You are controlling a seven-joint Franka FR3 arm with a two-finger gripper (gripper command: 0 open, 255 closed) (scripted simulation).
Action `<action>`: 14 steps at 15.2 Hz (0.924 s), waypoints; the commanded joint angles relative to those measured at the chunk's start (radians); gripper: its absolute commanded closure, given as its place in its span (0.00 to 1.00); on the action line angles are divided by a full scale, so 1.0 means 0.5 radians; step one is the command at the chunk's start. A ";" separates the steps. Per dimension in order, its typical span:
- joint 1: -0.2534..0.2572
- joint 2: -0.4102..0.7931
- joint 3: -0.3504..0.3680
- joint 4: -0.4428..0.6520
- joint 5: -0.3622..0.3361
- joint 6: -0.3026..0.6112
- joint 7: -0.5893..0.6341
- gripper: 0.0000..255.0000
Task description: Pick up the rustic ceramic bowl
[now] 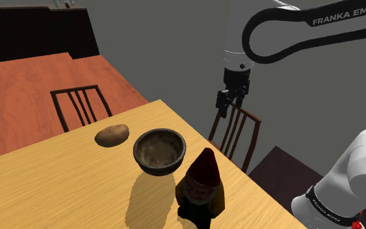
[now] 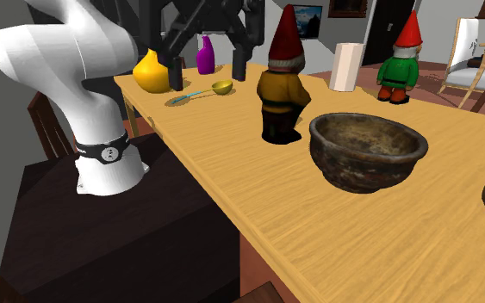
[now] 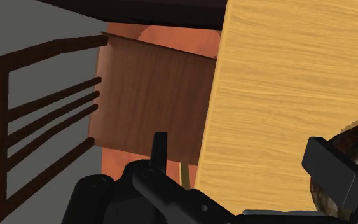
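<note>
Pale wooden counter (image 1: 58,188) carries the brown bowl (image 1: 159,151), between a potato-like lump (image 1: 112,134) and a gnome (image 1: 202,185). Your end effector (image 1: 229,107) hangs empty, fingers spread, above a chair (image 1: 236,133) off the counter's edge. Expect a stiff, heavyish, chippable bowl; pinch its rim wall.

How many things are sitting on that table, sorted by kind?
Gnomes: 2
Bowl: 1
Spoon: 1
Bottle: 1
Yellow gourd: 1
Pale cylinder: 1
Brown lump: 1
Total: 8
</note>
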 commanded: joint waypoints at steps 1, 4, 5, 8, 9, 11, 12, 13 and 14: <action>0.017 0.109 0.050 0.053 0.021 0.065 0.072 0.00; 0.040 0.305 0.125 0.159 0.033 0.167 0.184 0.00; 0.047 0.372 0.150 0.199 0.033 0.198 0.222 0.00; 0.070 0.578 0.216 0.333 0.015 0.280 0.339 0.00; 0.078 0.649 0.236 0.382 0.004 0.304 0.378 0.00; 0.098 0.792 0.270 0.489 -0.024 0.346 0.458 0.00; 0.109 0.865 0.286 0.546 -0.041 0.364 0.499 0.00; 0.122 0.938 0.300 0.606 -0.060 0.379 0.539 0.00; 0.136 1.012 0.311 0.668 -0.080 0.392 0.578 0.00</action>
